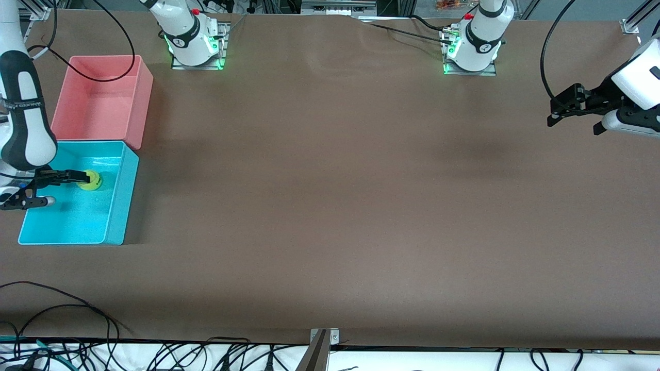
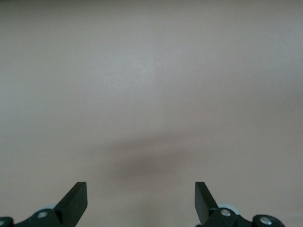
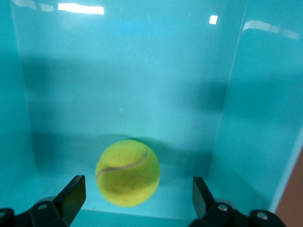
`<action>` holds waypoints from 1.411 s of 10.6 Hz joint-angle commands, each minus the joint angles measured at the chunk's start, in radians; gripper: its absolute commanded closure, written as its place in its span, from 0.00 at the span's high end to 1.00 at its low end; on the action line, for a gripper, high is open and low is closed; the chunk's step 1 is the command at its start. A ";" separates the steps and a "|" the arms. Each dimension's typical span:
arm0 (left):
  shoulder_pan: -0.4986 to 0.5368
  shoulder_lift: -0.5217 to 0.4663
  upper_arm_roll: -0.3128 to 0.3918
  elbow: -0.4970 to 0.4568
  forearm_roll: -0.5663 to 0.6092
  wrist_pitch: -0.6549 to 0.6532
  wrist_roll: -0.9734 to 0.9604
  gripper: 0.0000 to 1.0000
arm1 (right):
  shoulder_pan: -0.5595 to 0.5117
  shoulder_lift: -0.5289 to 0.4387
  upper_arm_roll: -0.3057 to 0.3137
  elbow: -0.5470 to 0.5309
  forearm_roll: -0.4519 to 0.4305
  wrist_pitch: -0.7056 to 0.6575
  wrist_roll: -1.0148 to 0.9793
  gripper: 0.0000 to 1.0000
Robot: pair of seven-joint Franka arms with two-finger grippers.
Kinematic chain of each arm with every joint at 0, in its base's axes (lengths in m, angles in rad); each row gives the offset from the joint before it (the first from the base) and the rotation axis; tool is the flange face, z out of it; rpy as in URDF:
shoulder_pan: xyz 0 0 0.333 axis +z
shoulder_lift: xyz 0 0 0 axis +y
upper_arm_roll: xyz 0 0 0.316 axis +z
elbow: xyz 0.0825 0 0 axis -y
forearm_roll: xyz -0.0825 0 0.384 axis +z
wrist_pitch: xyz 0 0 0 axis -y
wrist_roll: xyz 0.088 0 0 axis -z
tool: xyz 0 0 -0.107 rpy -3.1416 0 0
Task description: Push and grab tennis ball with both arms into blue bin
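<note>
my right gripper (image 1: 36,190) hangs in the blue bin (image 1: 117,206) at the right arm's end of the table, fingers spread wide, gripping nothing. the tennis ball (image 1: 91,180) lies loose in the bin below them. it looks light, fuzzy and springy, likely to roll; best pinched across its middle. my left gripper (image 1: 554,113) waits over bare table, fingers apart.

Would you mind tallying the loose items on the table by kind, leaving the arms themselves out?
Bins: 2, the blue bin and a pink bin beside it
Balls: 1, the tennis ball inside the blue bin, under the open right gripper
Total: 3

The left gripper, also open, waits over bare table.
</note>
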 commanded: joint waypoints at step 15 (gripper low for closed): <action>-0.006 0.006 0.002 0.026 0.008 -0.038 -0.009 1.00 | 0.251 -0.160 0.042 0.562 -0.015 -0.582 -0.003 1.00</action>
